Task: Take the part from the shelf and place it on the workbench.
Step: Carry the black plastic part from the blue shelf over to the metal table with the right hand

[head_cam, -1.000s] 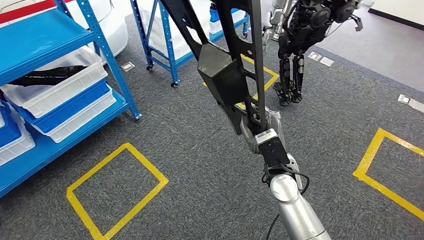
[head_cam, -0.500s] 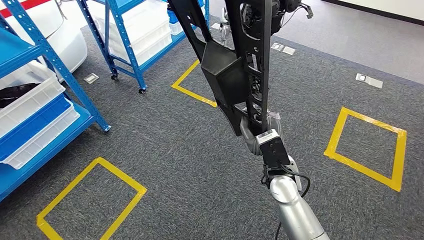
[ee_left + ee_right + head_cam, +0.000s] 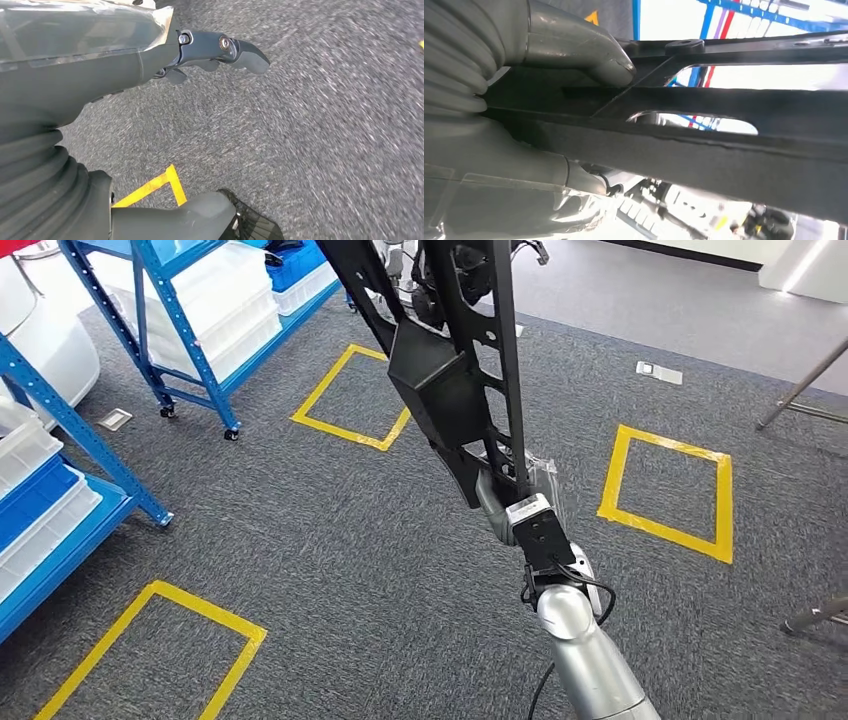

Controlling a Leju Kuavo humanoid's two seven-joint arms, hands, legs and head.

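Head view: the right robot hand grips the long black part, which rises upright above it; the left robot hand hangs spread, holding nothing.

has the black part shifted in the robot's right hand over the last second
No. The black part sits the same against the right hand; only the floor behind slid as the camera turned.

black part, yellow floor squares
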